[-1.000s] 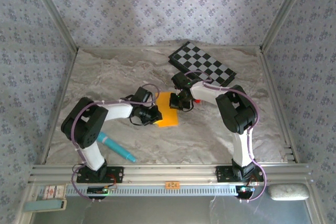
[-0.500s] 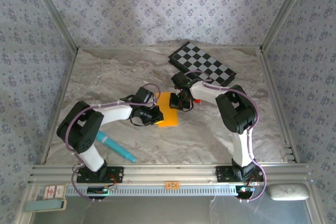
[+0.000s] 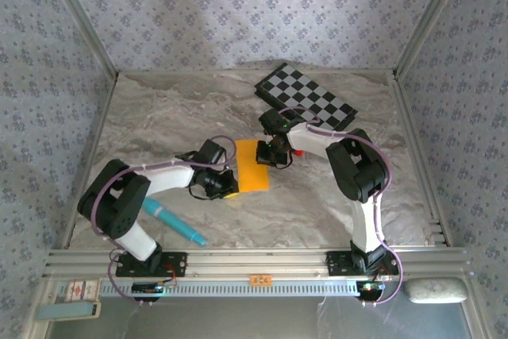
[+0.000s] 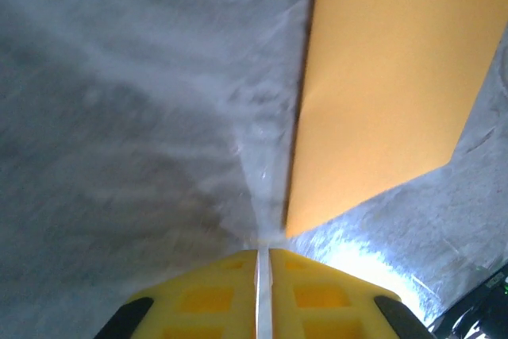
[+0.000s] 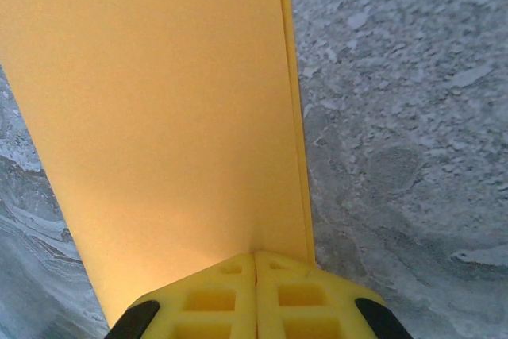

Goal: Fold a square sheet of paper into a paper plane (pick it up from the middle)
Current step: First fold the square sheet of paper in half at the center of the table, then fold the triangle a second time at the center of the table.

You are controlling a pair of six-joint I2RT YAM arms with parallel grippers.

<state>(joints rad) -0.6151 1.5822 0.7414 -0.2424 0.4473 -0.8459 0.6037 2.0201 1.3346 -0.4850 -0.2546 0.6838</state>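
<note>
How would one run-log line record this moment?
orange paper sheet: folded, on tabletop | left gripper: shut, at its corner | right gripper: shut, tips on it

**No writing that can be read**

A small orange tag [image 3: 258, 279] sits on the metal rail [image 3: 317, 262] along the near edge of the worktop [image 3: 317, 212]. It carries dark marks, but they are too small to make out. Lower left, below the rail, lies a pale sticker [image 3: 77, 290] with reddish printing, and that too is too small and blurred to read.
</note>
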